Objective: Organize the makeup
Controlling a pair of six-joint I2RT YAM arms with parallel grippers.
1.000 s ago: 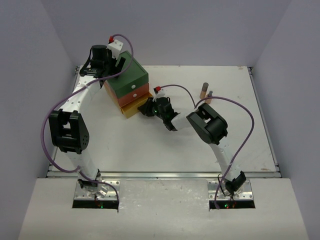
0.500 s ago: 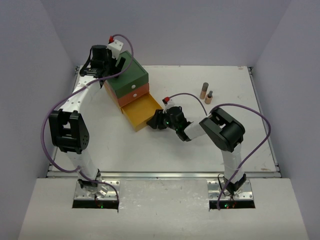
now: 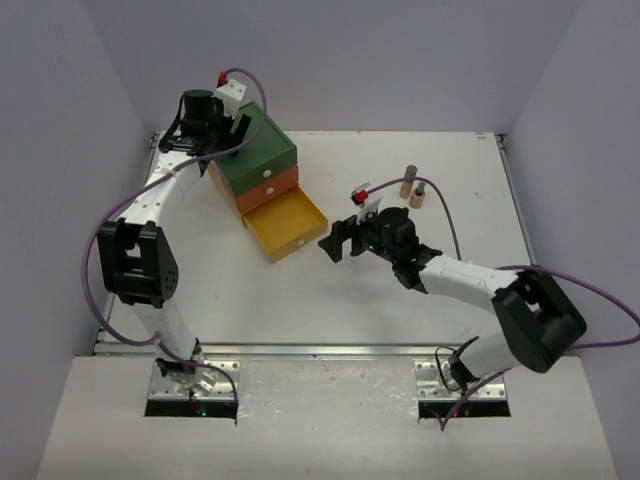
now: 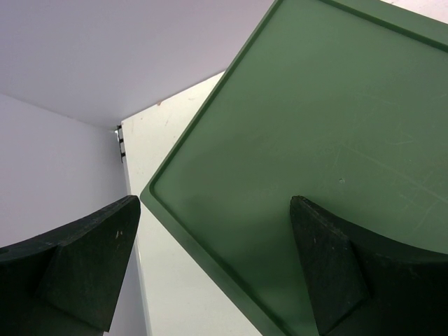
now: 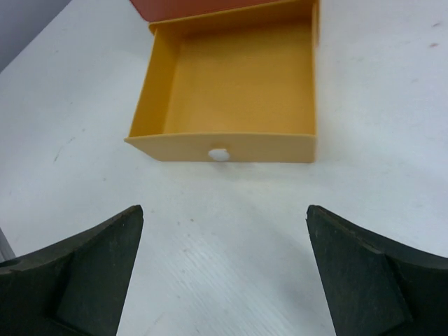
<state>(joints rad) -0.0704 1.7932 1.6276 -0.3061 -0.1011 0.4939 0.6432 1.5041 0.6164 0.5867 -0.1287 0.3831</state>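
Over on the far side of the surface (image 3: 300, 310), off to the right of the drawer chest (image 3: 262, 160), is the only makeup I can spot: a tan tube (image 3: 407, 182) and a shorter dark-capped tube (image 3: 419, 194). Both are upright, just beside each other and well apart from either claw. The rest of the makeup isn't in any view, so I can't say where it is.

Closer in, the chest's bottom yellow drawer (image 5: 238, 84) is pulled out and totally bare inside, no makeup in it yet. The orange drawer (image 3: 268, 188) above it looks shut, so no idea what's in that one. My right claw (image 5: 224, 238) is pulling back, well above the surface, in front of the yellow drawer's white knob (image 5: 219, 154), spread wide with nothing in it and a gap to the knob. My guess is the drawer's open so the tubes can go in, and that claw's free to fetch them.

My left claw (image 4: 210, 259) is up over a corner of the chest's green top (image 4: 315, 126), also spread and gripping nothing. It's probably parked there to steady the chest, but I can't tell if it's touching.
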